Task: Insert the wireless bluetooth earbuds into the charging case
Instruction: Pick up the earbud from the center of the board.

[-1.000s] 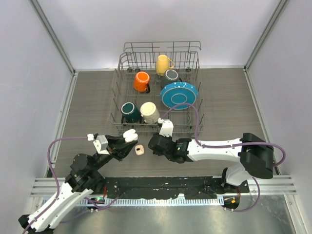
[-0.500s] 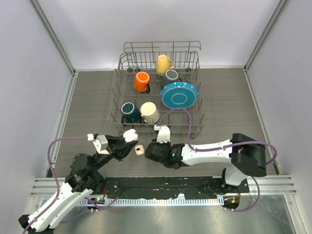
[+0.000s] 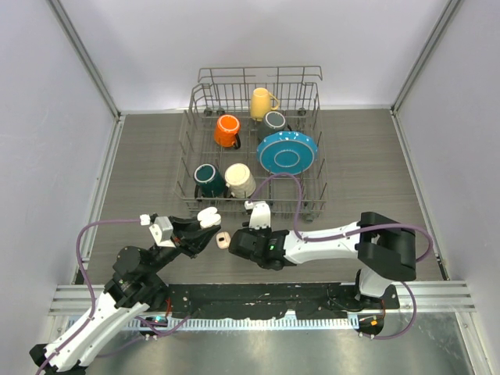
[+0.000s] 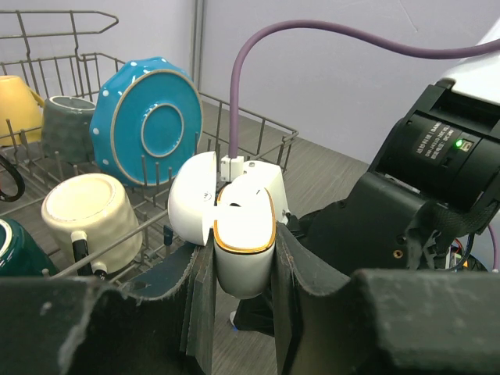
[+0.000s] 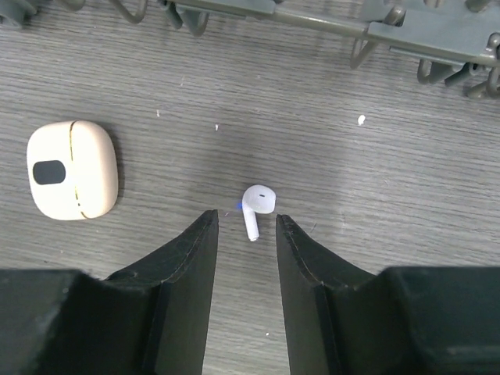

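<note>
My left gripper (image 3: 201,229) is shut on an open white charging case (image 3: 208,217) with a gold rim and holds it above the table. In the left wrist view the case (image 4: 244,234) sits upright between my fingers, lid swung to the left. My right gripper (image 3: 234,244) is open and low over the table. In the right wrist view one white earbud (image 5: 256,205) lies on the table just past the right gripper's (image 5: 246,217) fingertips, stem pointing toward me. No other earbuds are in view.
A second, closed cream case (image 5: 72,169) lies on the table left of the earbud, also seen from above (image 3: 223,240). A wire dish rack (image 3: 312,205) with mugs and a blue plate (image 3: 287,152) stands just behind both grippers.
My right gripper has moved down toward the table. The left gripper has held still with the open case.
</note>
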Tool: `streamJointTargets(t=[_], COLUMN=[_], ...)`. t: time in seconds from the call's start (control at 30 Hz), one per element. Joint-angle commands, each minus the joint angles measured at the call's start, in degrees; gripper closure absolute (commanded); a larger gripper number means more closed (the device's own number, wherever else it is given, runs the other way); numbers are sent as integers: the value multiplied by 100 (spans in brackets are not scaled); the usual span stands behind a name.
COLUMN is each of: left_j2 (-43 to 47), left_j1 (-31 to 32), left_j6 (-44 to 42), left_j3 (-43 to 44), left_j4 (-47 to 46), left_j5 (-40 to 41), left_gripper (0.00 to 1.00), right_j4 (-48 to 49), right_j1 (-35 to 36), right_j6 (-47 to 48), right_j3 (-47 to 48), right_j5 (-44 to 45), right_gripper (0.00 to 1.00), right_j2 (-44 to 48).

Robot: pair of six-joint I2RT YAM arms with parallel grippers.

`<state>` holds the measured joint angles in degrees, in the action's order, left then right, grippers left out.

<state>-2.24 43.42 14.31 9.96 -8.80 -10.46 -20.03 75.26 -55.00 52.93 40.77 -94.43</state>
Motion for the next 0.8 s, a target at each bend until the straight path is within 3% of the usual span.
streamJointTargets(t=[0.0, 0.77], left_j2=[66, 66], left_j1=[-9, -18], left_j6=[-33, -15], left_j3=[103, 94], left_j4=[-157, -157], left_j5=[44, 70], left_gripper=[100, 100], right_j4=[201, 369], right_j1=[-64, -328], right_j6=[-90, -10], right_j3=[86, -10], right_j5=[168, -351], right_gripper=[59, 61], right_j2=[-22, -383])
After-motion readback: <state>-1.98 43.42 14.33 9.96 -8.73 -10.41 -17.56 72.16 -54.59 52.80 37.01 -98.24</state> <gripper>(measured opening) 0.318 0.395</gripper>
